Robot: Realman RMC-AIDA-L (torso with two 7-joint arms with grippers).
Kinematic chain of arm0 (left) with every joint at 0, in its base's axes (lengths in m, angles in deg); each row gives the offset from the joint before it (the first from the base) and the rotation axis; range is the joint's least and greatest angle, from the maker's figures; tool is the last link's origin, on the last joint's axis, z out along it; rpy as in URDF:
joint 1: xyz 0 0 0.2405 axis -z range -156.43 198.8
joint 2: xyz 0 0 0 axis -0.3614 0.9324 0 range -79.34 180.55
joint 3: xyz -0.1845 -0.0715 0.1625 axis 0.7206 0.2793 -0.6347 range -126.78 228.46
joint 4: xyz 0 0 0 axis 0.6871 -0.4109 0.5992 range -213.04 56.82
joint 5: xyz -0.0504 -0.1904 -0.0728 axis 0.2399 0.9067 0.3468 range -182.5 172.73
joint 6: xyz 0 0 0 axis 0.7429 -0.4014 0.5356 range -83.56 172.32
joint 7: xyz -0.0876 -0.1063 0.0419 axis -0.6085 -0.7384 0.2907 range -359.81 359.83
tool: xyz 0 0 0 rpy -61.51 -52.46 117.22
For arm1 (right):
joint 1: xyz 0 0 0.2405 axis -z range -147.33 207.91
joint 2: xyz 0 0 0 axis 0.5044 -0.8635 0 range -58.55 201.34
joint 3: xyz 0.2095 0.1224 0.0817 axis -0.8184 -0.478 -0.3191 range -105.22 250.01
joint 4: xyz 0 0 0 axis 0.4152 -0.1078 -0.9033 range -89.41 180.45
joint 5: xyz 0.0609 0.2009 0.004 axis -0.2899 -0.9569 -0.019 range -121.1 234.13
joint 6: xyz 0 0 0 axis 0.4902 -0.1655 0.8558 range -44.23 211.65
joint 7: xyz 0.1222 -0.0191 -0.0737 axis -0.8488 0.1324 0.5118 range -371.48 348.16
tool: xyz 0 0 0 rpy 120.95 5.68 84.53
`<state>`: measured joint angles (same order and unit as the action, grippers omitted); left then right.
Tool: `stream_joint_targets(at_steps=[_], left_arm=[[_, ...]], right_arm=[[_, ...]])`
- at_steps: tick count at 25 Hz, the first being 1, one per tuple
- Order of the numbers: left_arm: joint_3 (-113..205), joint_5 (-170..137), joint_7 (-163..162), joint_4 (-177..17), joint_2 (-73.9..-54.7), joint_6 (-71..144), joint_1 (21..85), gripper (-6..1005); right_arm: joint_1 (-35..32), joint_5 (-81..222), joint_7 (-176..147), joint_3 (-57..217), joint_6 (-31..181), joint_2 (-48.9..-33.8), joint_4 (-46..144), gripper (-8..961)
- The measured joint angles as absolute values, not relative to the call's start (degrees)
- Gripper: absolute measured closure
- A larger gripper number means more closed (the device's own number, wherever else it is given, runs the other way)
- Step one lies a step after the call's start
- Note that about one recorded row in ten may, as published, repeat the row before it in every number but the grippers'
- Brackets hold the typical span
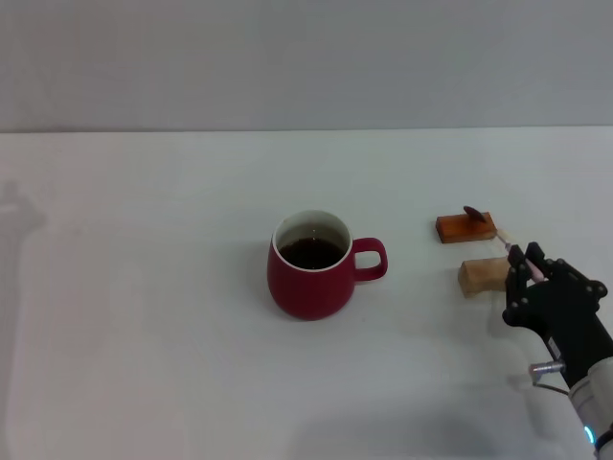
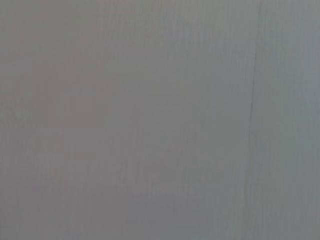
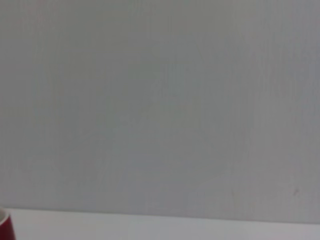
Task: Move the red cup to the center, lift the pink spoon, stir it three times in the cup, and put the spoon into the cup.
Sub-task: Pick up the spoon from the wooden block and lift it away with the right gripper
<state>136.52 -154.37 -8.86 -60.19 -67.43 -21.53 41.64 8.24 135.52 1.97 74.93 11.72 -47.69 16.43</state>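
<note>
The red cup (image 1: 311, 278) stands upright near the middle of the white table (image 1: 144, 287). It holds dark liquid and its handle points right. A sliver of the red cup (image 3: 4, 226) shows at the edge of the right wrist view. The pink spoon (image 1: 508, 245) is held up over two small wooden blocks to the cup's right, its bowl above the far, darker block (image 1: 466, 228). My right gripper (image 1: 526, 259) is at the right edge, just past the nearer, pale block (image 1: 482, 275), its black fingers closed around the spoon's pink handle end. The left gripper is out of view.
The table's far edge meets a plain grey wall (image 1: 306, 57). The left wrist view shows only a bare grey surface (image 2: 150, 120). A faint shadow lies on the table's far left.
</note>
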Motion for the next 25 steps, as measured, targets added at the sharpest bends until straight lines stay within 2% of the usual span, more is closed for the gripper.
stream_joint_targets(at_steps=[25], left_arm=[[135.9,-154.4,-8.9,-60.1,-67.43,-21.8,41.1,1001]], right_arm=[[6.3,135.7,3.4,72.5,7.6,-47.60,16.1,819]])
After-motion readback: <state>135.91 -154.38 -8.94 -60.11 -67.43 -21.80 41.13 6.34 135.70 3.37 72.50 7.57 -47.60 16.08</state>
